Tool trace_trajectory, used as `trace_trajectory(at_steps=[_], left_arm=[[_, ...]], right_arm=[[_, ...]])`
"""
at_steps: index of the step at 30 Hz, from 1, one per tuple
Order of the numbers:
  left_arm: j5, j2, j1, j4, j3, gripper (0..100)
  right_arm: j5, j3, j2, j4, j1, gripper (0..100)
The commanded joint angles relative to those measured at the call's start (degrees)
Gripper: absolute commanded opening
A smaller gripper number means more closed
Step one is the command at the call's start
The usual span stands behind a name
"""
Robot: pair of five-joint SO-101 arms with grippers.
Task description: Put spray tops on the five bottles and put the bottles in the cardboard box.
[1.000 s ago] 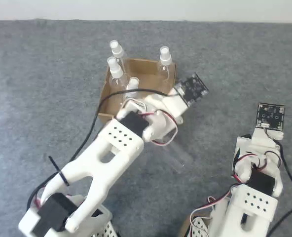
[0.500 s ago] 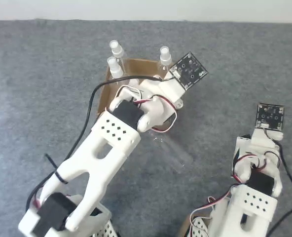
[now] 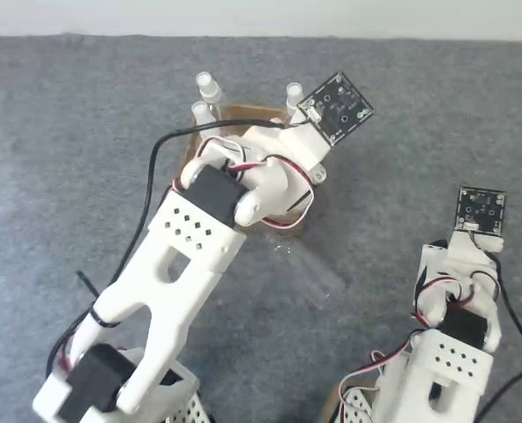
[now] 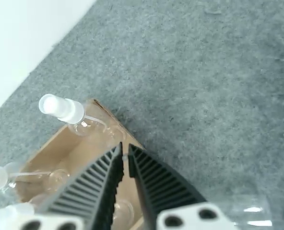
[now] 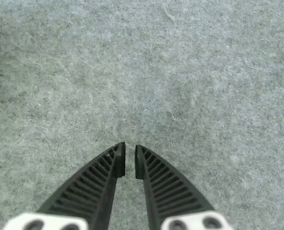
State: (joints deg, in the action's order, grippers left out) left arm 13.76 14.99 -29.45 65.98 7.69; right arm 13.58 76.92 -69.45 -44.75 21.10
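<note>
The left pincer [image 4: 124, 155] hangs over the right wall of the cardboard box [image 4: 60, 149], its two black ribbed fingers [image 4: 154, 178] pressed almost together with only a thin slit between the tips and nothing gripped that I can make out. In the high view the left arm [image 3: 199, 251] stretches across the grey felt worktop [image 3: 67, 132], and its wrist covers most of the box [image 3: 254, 113].

Four clear bottles stand upright in the box, each wearing a white spray top. One is in a far corner [image 4: 60, 109], with its top also visible from above [image 3: 294, 92]. Two others stand close together along the opposite side [image 3: 207, 85] [image 3: 201, 111]. Another clear bottle [image 3: 314, 275] lies on its side on the worktop just beside the box, partly tucked under the left wrist. I cannot tell whether it has a top.

The right pincer [image 5: 129, 157] is well apart from the box, over bare grey felt, its fingers drawn nearly together and empty. The right arm [image 3: 459, 304] is folded back near the worktop's front edge.
</note>
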Motion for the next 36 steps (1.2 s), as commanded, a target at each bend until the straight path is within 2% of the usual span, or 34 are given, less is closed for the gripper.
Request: trace_trajectory(at_steps=[1,11,18,29,36], left_arm=[[0.2,3.9,0.4,6.1,-7.5,1],[0.1,4.0,0.4,22.3,-21.1,1],[0.2,4.0,0.9,29.4,-24.5,1],[0.5,4.3,11.7,33.2,-22.5,1],[2.4,15.1,13.5,30.3,-9.4,1]], right_arm=[[0.7,-0.8,-1.4,1.2,0.2,0.6],[0.7,-0.8,-1.1,1.2,0.2,0.6],[0.7,-0.7,-1.0,1.2,0.2,0.6],[0.7,0.7,-1.5,1.6,0.2,0.6],[0.7,0.8,-1.5,1.6,0.2,0.6]])
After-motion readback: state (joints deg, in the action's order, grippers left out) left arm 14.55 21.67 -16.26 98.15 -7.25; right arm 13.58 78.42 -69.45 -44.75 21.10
